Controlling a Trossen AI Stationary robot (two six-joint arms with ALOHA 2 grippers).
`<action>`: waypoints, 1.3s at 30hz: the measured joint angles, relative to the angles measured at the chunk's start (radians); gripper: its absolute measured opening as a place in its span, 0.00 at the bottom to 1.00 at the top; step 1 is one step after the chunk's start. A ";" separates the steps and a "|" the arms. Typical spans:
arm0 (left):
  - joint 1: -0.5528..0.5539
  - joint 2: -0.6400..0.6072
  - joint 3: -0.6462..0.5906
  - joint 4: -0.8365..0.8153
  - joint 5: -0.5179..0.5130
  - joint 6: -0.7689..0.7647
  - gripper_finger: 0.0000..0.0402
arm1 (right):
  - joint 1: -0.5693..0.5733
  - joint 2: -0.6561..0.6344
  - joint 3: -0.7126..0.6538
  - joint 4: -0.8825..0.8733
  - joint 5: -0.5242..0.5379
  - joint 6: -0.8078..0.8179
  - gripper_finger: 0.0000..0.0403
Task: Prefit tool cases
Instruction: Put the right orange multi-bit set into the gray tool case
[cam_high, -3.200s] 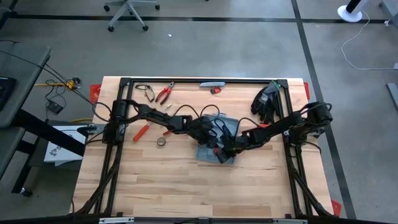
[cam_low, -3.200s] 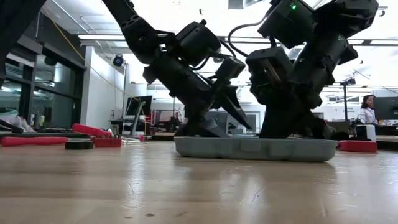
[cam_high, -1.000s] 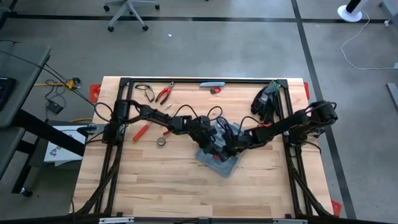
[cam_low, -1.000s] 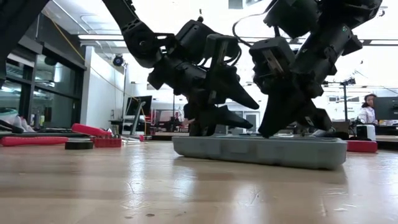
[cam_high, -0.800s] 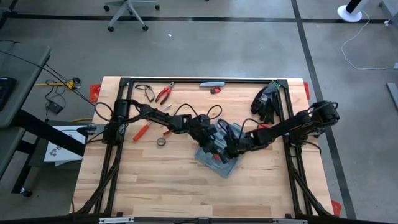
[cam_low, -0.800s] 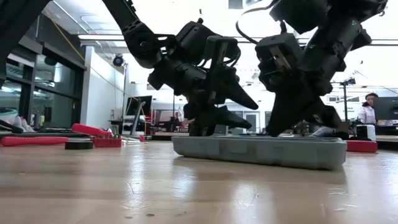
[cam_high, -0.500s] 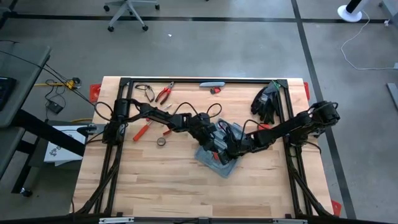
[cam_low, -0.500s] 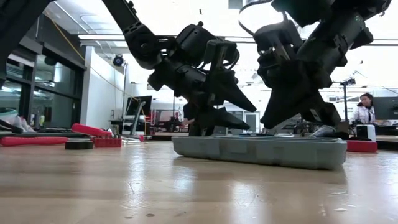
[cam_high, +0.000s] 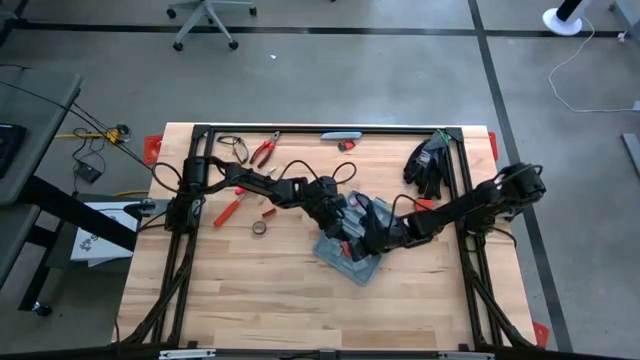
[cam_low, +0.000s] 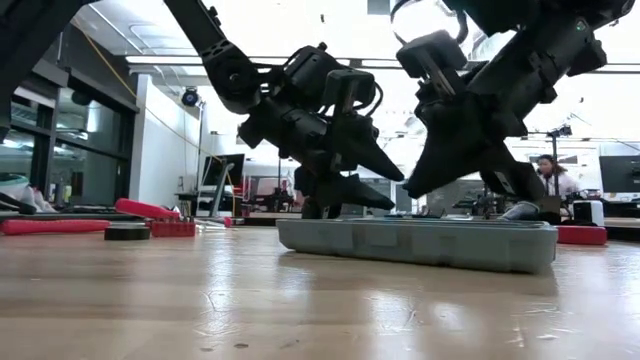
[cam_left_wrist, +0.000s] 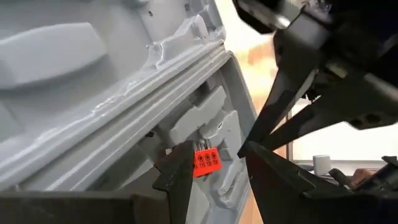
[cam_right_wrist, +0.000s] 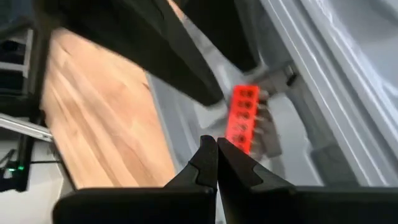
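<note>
The tool case (cam_high: 345, 258) lies open and flat on the wooden table, a grey-blue tray with moulded slots (cam_low: 420, 243). A small red bit holder (cam_left_wrist: 206, 162) lies in one of its slots. My left gripper (cam_low: 392, 190) reaches in from the table's left, slanting down over the case, its fingers open, with the red holder (cam_right_wrist: 244, 117) just beyond their tips. My right gripper (cam_right_wrist: 216, 152) comes from the right, shut, its tips just above the case beside the red holder and close to my left gripper's fingers. My left gripper has one fingertip (cam_left_wrist: 181, 163) right against the red bit holder's edge in its wrist view; I cannot tell whether it touches. The holder lies in its slot. My right gripper's shut fingertips (cam_right_wrist: 211, 146) stand close to the holder's near end; whether they touch it cannot be told.
Red-handled pliers (cam_high: 263, 150), a red screwdriver (cam_high: 228, 210) and a tape roll (cam_high: 259, 228) lie at the table's left. Black gloves (cam_high: 430, 160) lie at the far right. A person (cam_low: 548, 175) sits in the room behind. Bare wood stretches along the near edge.
My right gripper has rolled about its wrist and its shut tips have risen off the case's rim, leaning toward my left gripper. My left gripper has swung slightly toward the far edge, still open. The case has turned and now lies slantwise.
</note>
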 joint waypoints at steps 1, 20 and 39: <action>0.000 0.000 0.000 -0.001 0.005 0.004 0.34 | 0.003 0.010 0.000 -0.002 -0.002 0.006 0.00; 0.003 0.000 0.000 -0.029 0.047 0.046 0.34 | 0.000 0.032 0.000 0.005 -0.051 -0.018 0.00; 0.007 0.000 0.000 -0.036 0.061 0.081 0.34 | -0.002 0.115 0.004 0.014 -0.048 0.028 0.00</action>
